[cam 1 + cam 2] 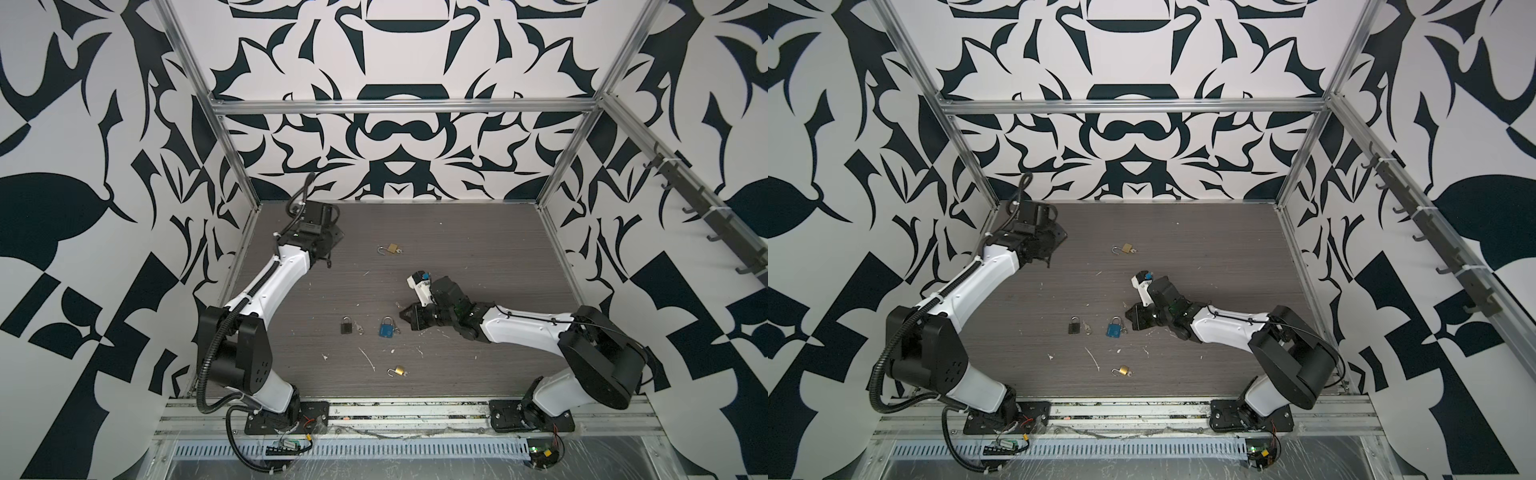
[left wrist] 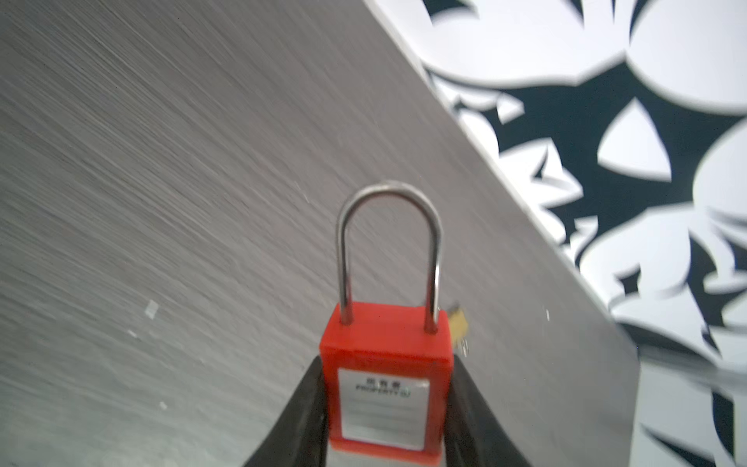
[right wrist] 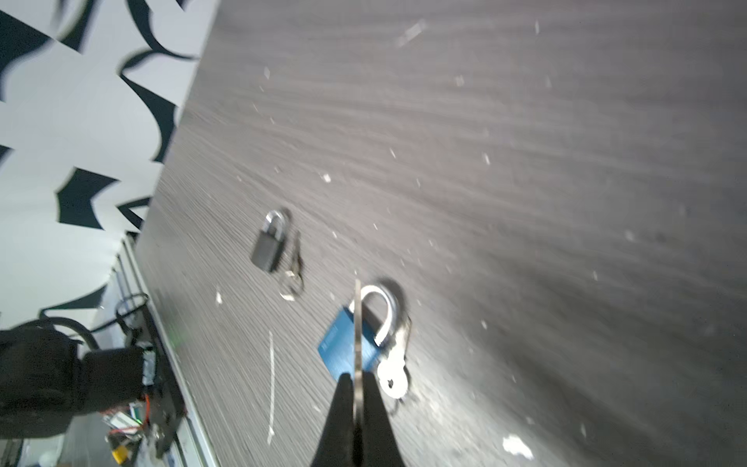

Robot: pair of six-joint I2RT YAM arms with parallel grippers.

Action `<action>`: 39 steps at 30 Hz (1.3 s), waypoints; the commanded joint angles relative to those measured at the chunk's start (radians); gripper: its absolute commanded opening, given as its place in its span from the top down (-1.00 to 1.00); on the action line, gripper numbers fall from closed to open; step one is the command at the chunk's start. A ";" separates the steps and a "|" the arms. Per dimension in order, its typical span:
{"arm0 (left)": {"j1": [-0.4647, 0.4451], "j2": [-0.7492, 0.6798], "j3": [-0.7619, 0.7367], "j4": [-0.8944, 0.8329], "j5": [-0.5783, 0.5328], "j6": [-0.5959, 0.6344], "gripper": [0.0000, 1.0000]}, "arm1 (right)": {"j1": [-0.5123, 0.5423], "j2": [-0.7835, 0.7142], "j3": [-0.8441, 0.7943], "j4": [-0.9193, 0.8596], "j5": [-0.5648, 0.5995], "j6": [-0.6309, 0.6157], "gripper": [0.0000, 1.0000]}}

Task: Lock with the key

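Left gripper: jaws part-way open, clamped on both sides of the red padlock.
Red padlock: bottom centre of the left wrist view. Its silver shackle points up the frame, and both legs meet the body.
Right gripper: jaws pinched tight on a thin key, seen edge-on at bottom centre of the right wrist view.
Key: its blade crosses in front of the blue padlock, which lies on the table.
Other locks: a black padlock lies left of the blue one. Two brass padlocks have open shackles, one above centre and one below.
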 commanded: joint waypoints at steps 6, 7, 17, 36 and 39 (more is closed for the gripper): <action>-0.026 -0.077 -0.076 0.026 0.021 0.093 1.00 | -0.002 -0.038 0.086 -0.091 0.002 -0.057 1.00; -0.037 -0.078 -0.094 0.023 0.048 0.113 1.00 | -0.003 -0.042 0.094 -0.099 0.006 -0.063 1.00; -0.282 0.024 -0.153 -0.069 0.089 0.448 1.00 | -0.034 -0.020 0.170 -0.151 -0.017 -0.087 1.00; -0.328 0.270 -0.075 -0.250 0.164 0.822 1.00 | -0.041 0.000 0.177 -0.147 -0.033 -0.071 1.00; -0.328 0.296 -0.069 -0.264 0.163 0.825 1.00 | -0.041 0.001 0.177 -0.146 -0.032 -0.073 1.00</action>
